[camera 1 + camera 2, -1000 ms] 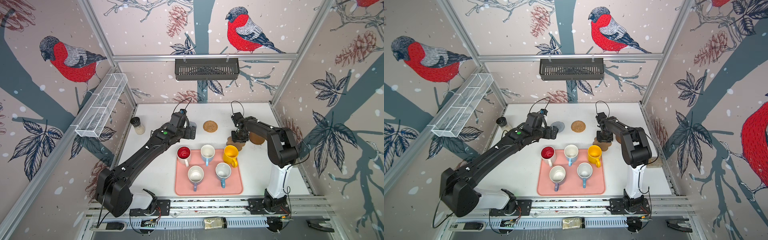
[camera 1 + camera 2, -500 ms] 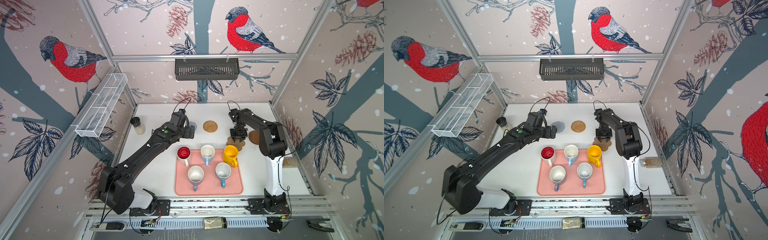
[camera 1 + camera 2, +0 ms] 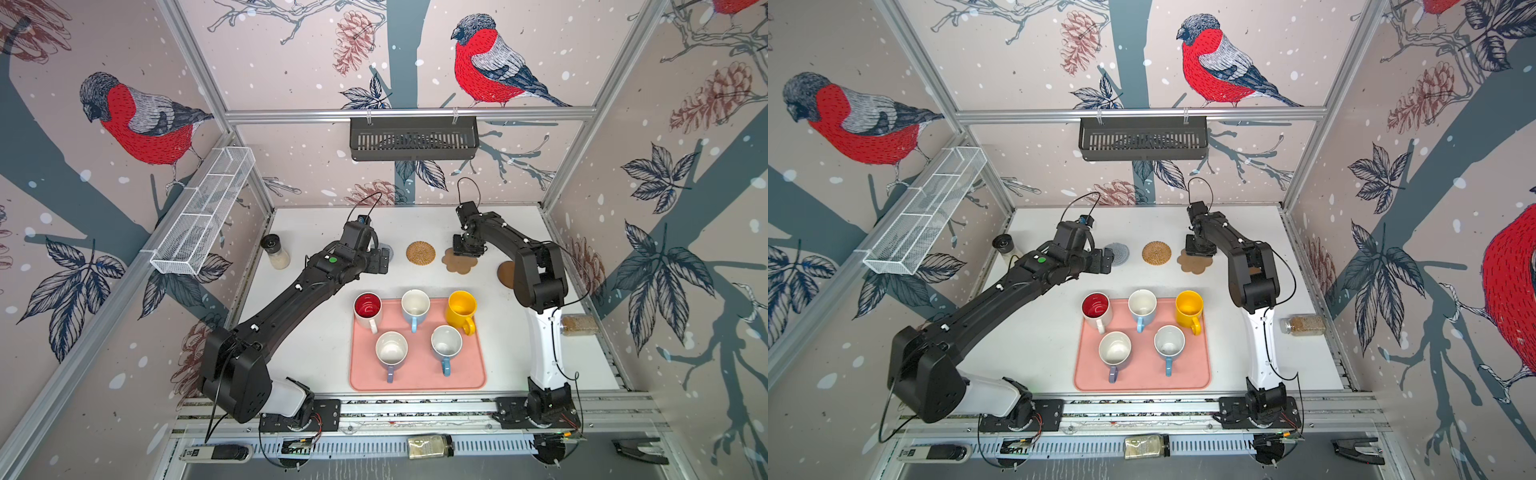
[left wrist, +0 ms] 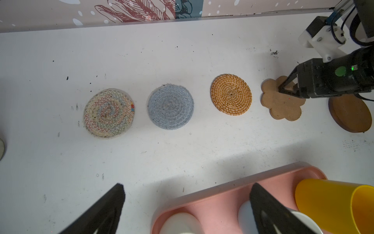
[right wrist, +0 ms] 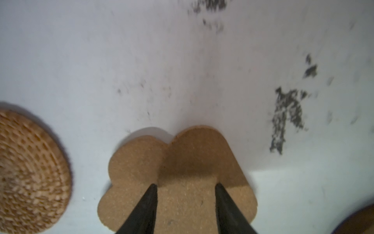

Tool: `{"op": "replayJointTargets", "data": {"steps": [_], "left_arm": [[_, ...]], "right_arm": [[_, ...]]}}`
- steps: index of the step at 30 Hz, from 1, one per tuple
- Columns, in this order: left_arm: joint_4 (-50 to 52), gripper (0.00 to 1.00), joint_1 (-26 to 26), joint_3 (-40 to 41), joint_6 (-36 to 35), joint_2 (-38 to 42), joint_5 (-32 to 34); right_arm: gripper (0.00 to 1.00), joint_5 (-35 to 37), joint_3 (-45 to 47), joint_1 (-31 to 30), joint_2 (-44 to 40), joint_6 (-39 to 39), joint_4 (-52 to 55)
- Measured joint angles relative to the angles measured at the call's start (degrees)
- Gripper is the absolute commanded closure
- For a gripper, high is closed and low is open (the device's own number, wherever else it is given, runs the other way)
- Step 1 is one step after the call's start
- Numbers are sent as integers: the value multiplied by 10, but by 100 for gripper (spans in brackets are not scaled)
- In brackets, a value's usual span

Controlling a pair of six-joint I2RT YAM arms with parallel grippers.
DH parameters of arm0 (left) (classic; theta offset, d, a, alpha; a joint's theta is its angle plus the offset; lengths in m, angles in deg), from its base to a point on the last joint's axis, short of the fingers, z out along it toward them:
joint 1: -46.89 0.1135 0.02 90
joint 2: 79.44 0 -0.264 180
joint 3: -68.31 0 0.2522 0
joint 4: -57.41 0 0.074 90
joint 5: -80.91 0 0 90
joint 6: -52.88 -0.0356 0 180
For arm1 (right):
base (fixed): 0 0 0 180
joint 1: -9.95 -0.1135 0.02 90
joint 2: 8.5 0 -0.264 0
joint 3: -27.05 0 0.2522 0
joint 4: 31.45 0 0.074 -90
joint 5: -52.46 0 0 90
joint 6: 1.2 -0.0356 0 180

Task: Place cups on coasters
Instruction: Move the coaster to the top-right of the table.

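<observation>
Brown flower-shaped cork coaster [image 5: 192, 154] flat on white table [image 5: 182, 60], between rattan coaster [image 5: 30, 172] and wooden disc [image 4: 351, 113], right gripper [image 5: 185, 185] part-spread over it, gripping nothing, left gripper [image 4: 187, 185] gaping, empty.

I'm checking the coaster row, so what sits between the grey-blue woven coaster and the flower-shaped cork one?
Only the tan rattan coaster, lying flat and apart from both, as the left wrist view shows.

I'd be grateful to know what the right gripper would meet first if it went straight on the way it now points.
The flower-shaped cork coaster: the right gripper points down at it, jaws apart over its top. Whether they already touch it is unclear.
</observation>
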Motion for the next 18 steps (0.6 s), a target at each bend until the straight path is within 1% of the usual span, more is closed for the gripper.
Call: {"op": "replayJointTargets", "data": {"steps": [3, 8, 12, 14, 18], "left_arm": [[0, 3, 0, -4, 0, -1, -1], [2, 3, 0, -9, 0, 0, -2], [4, 3, 0, -12, 0, 8, -2], [5, 3, 0, -12, 0, 14, -3], [5, 3, 0, -5, 0, 26, -4]], "right_arm": [[42, 3, 14, -1, -14, -2, -34], [38, 9, 22, -4, -29, -2, -56], [29, 15, 41, -5, -49, -2, -64], [21, 19, 61, -7, -63, -2, -69], [0, 27, 128, -20, -103, -2, -79]]}}
